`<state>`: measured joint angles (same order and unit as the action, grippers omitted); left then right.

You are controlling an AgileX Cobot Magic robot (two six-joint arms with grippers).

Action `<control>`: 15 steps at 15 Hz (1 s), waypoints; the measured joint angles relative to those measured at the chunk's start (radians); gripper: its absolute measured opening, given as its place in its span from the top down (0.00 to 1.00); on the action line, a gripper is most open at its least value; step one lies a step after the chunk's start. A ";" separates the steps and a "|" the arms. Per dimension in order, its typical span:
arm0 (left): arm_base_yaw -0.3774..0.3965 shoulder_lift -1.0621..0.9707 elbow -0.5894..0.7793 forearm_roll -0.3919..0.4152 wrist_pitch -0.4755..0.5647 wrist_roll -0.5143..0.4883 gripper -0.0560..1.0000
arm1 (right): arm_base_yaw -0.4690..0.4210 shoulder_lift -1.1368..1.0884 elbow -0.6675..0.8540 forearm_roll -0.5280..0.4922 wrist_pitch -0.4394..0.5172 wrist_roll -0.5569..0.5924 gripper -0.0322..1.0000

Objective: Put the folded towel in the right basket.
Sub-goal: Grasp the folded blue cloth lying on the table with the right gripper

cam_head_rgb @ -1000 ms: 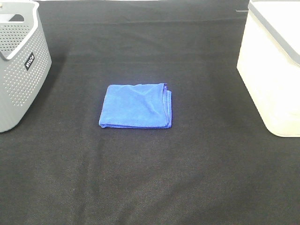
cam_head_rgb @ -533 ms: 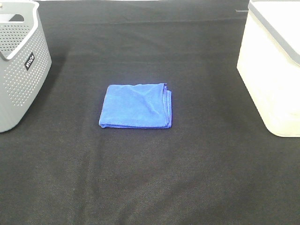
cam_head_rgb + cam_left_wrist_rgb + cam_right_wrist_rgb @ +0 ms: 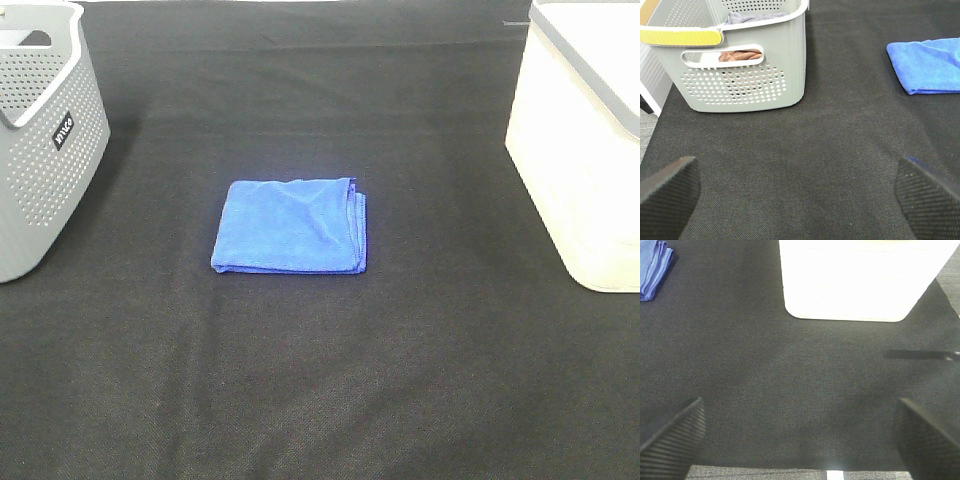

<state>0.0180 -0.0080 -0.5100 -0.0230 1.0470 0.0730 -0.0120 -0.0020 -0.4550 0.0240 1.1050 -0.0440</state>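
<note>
The folded blue microfibre towel [image 3: 290, 226] lies flat in the middle of the black woven tablecloth [image 3: 320, 400] — a soft, nearly square pad, its layered edges showing along one side. It sits well apart from the smooth white plastic basket [image 3: 575, 180] on the right and the grey perforated plastic basket [image 3: 45, 170] on the left, which has brown cloth [image 3: 740, 54] inside. The left gripper [image 3: 800, 197] and right gripper [image 3: 800, 440] hang over bare tablecloth — textured black pads [image 3: 670, 195] spread wide, holding nothing.
</note>
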 joint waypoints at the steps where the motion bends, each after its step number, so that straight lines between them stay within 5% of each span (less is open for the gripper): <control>1: 0.000 0.000 0.000 0.000 0.000 0.000 0.01 | 0.000 0.000 0.000 0.000 0.000 0.000 0.02; 15: 0.000 0.000 0.000 0.000 0.000 0.000 0.01 | 0.000 0.000 0.000 0.000 0.000 0.000 0.02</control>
<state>0.0180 -0.0080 -0.5100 -0.0230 1.0470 0.0730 -0.0120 -0.0020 -0.4550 0.0240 1.1050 -0.0440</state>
